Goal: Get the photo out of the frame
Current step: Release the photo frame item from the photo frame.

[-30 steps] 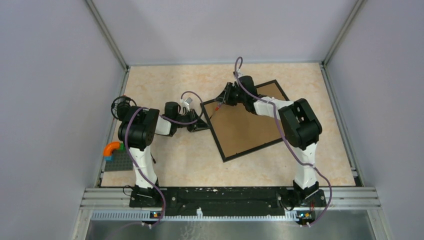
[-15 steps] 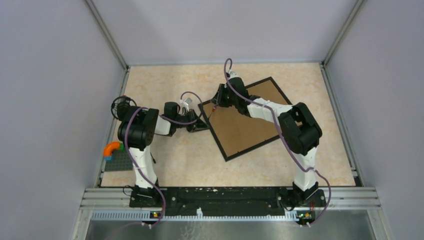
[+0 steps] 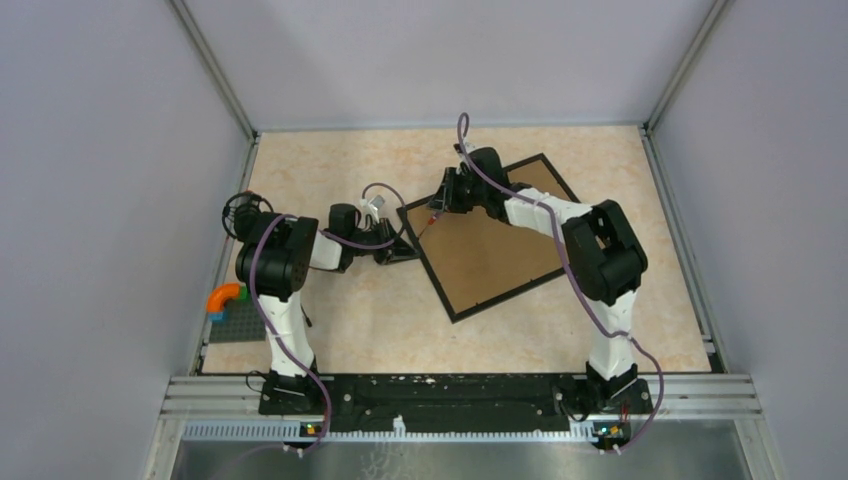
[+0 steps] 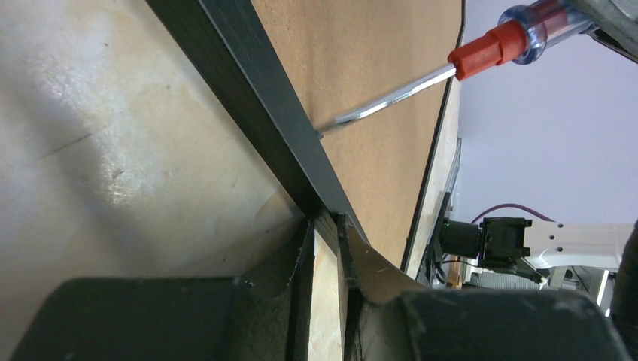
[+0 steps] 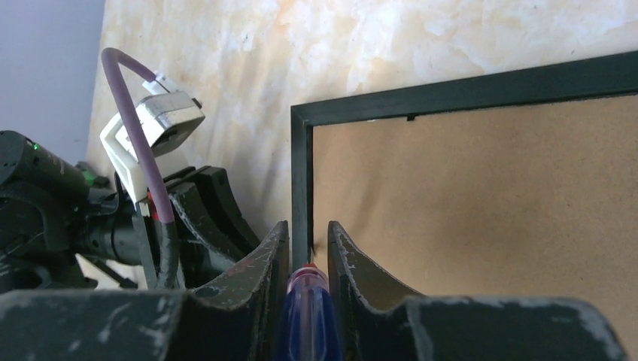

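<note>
The frame [image 3: 490, 255] lies face down on the table, its brown board back up inside the thin black rim. The photo is hidden under that board. My left gripper [image 3: 403, 250] is shut on the frame's left side; in the left wrist view [image 4: 323, 226] the black rim [image 4: 256, 83] runs in between the jaws. My right gripper [image 3: 445, 200] is shut on a screwdriver [image 3: 431, 217] with a blue and red handle [image 5: 307, 308]. Its metal tip [image 4: 338, 122] touches the inner edge of the rim near the left corner. The right wrist view shows the brown back [image 5: 481, 188].
An orange and blue toy piece [image 3: 226, 297] sits on a dark grey baseplate [image 3: 236, 325] at the table's left edge. Grey walls close in the table on three sides. A metal rail [image 3: 460, 390] runs along the near edge.
My right wrist shifted a little left and back again, its cable loop swinging. The screwdriver tip stayed at the frame's left edge. The frame shifted very slightly. The left arm held still.
</note>
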Tool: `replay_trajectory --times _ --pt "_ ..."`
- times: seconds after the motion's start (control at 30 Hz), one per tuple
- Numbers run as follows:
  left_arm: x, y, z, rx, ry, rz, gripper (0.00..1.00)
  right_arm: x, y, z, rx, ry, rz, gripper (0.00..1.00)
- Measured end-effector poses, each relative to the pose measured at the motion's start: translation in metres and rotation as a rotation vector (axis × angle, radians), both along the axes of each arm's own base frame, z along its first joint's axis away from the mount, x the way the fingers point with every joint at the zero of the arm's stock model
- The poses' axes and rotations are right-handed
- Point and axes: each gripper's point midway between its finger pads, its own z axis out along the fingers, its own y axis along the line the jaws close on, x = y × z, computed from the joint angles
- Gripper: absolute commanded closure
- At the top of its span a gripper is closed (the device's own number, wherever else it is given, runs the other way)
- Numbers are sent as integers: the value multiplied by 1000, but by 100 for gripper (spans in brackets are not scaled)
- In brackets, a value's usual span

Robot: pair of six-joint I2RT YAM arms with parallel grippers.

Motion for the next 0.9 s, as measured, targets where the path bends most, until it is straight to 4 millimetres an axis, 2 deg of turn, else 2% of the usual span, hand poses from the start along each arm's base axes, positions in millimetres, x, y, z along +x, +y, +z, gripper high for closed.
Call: replay_trajectory --times 0.23,0.9 --pt "0 -1 0 3 -4 -5 80 -3 -6 -5 63 59 51 100" --pt "0 -1 0 3 -5 -5 81 18 -28 -15 155 106 46 100"
